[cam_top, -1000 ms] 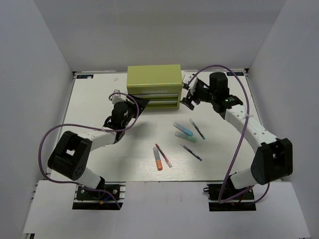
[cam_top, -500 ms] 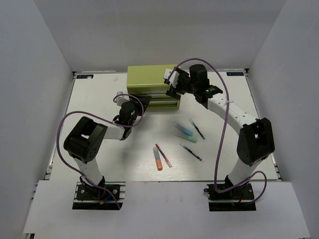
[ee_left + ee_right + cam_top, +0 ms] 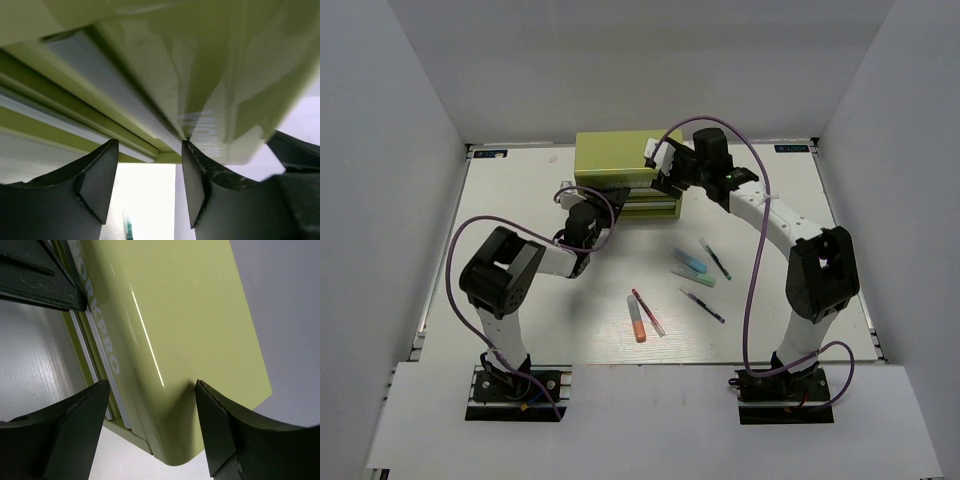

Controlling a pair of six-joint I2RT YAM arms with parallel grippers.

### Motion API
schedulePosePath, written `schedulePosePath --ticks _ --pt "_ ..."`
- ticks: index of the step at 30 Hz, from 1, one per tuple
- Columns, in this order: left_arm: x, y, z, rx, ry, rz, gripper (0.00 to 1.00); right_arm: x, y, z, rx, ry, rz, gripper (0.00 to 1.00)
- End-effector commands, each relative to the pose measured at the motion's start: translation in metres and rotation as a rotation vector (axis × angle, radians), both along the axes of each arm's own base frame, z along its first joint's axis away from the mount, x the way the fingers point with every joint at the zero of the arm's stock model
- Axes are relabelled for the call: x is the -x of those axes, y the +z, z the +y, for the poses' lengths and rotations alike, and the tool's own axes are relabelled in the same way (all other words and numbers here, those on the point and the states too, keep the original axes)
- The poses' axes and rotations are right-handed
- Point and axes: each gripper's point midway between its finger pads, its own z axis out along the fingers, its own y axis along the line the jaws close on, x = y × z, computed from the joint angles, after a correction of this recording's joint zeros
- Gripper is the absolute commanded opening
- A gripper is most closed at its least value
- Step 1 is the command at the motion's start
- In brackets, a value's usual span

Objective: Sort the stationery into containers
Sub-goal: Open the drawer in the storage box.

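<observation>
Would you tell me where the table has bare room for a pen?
Bare: the table left of the chest, and the strip nearer than the orange marker. Crowded: the pen cluster mid-table and the chest front, at the left gripper and right gripper.

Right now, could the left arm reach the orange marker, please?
Probably yes: the orange marker lies uncovered on the table, a thin red-white pen close beside it; the left gripper, open, is up at the chest.

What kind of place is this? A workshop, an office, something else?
Most likely a robotics test booth: a white table boxed in by plain white panels, a left arm and right arm bolted at its near edge, and staged props, a green chest and a few pens.
</observation>
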Motion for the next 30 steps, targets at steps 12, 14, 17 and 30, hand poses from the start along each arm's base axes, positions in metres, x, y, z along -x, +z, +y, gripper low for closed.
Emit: schedulePosePath --ticks 12,14,17,30 --pt "-0.023 0.012 0.006 0.091 0.105 -0.067 0.6 -0.004 0.02 -0.001 -0.025 -0.011 -0.017 0.73" --pt "-0.025 0.013 0.009 0.11 0.127 -0.08 0.59 -0.004 0.018 -0.002 -0.03 -0.017 -0.004 0.73" --pt "-0.019 0.018 0.01 0.154 0.159 -0.114 0.56 0.001 0.015 0.001 -0.03 -0.008 0.01 0.72" --pt "-0.006 0.02 0.027 0.309 0.368 -0.197 0.46 0.009 0.005 -0.001 -0.024 -0.008 0.057 0.72"
